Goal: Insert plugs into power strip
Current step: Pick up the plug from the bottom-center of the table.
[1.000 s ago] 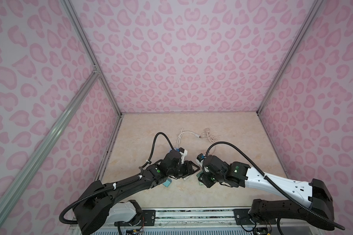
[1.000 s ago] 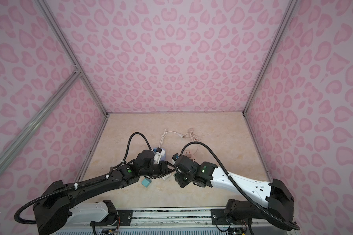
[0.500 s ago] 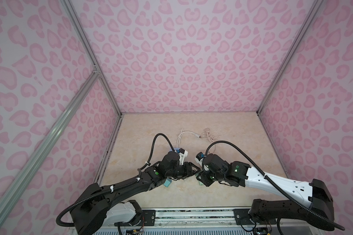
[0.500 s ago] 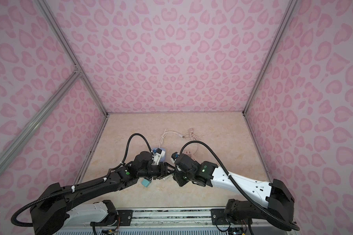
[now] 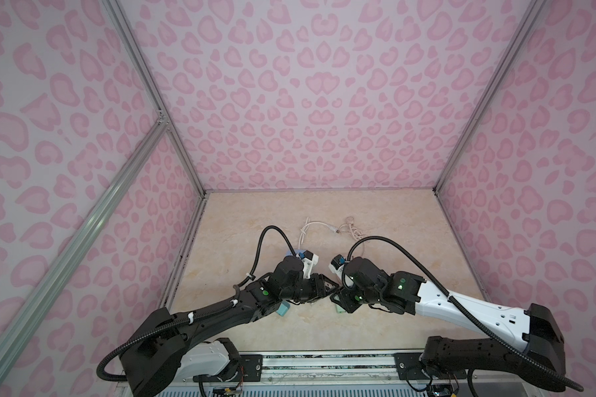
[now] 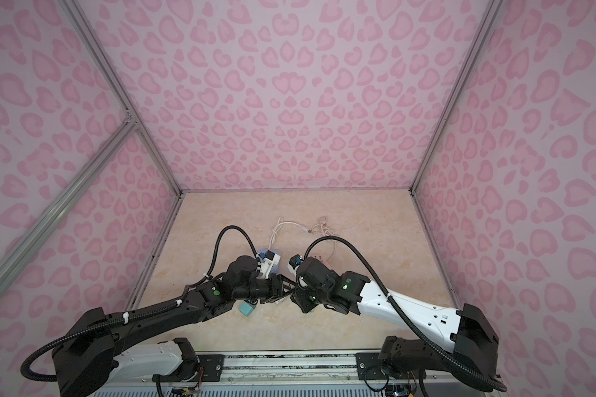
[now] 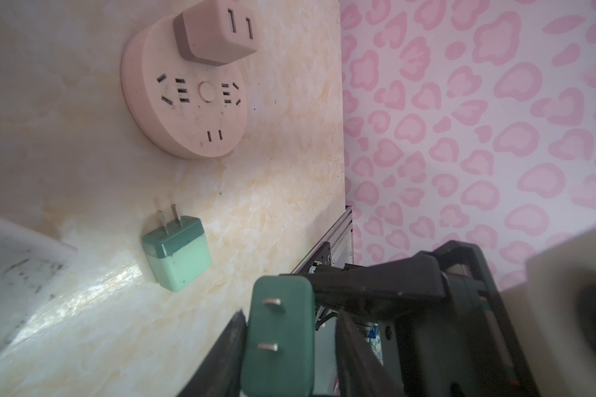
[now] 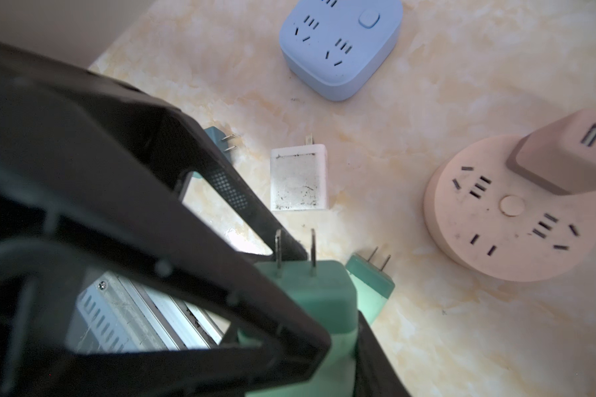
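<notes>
The right claw (image 8: pixel 341 330) grips one mint plug (image 8: pixel 310 295), its length in line with the claw, prongs aimed at the left claw (image 7: pixel 289 326), whose jaws bracket it with a gap on one side. Beyond lie a second mint plug (image 8: pixel 369 285), a white plug (image 8: pixel 298 178) and a teal plug (image 8: pixel 217 135). A tan plug (image 8: pixel 565 154) stands in the round pink strip (image 8: pixel 479 240), and one blue strip (image 8: pixel 341 51) sits apart. The tabletop (image 8: pixel 427 326) is marbled beige and the walls (image 7: pixel 496 103) are pink-print.
</notes>
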Available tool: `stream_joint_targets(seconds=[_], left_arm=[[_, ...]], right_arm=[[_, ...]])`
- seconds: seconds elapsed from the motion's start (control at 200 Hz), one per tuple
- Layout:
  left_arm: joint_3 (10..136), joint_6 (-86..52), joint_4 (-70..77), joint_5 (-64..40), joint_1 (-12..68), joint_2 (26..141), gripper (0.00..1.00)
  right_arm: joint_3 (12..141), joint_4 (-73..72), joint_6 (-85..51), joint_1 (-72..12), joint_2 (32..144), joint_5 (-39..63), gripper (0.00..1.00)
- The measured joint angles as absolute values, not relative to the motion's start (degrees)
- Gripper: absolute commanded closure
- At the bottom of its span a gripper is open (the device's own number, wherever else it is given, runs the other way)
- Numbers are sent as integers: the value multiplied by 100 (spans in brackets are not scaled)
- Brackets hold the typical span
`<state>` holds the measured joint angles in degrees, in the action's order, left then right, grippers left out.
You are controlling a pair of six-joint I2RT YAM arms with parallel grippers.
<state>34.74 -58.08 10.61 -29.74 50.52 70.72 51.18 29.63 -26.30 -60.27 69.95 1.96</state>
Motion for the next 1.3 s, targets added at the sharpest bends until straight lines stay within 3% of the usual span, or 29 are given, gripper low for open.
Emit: stream_joint_targets(seconds=[0.425,0.605,0.725,0.96,1.135,1.3], left_arm=[[3463,-5835,1068,-2956,5052,7170,63],[3463,-5839,1166,-2947,5048,7249,77],[3463,-5839,1177,-2934,5048,7253,97],[3417,-5833,1190,-2753,5054,7170,97],[3400,-5787,969,-2093,5035,6796,97],[3402,-5747,821,-1387,4976,6331,97]], right_arm=[[5113,2950,-2587,-5913,7059,346,85],[5164,2998,-2585,-5896,7124,368,82],[5188,3015,-2582,-5896,7146,366,75],[5188,2965,-2587,-5730,7157,534,50],[5142,2689,-2773,-5500,6886,707,42],[4851,2309,-3251,-5341,6405,685,42]])
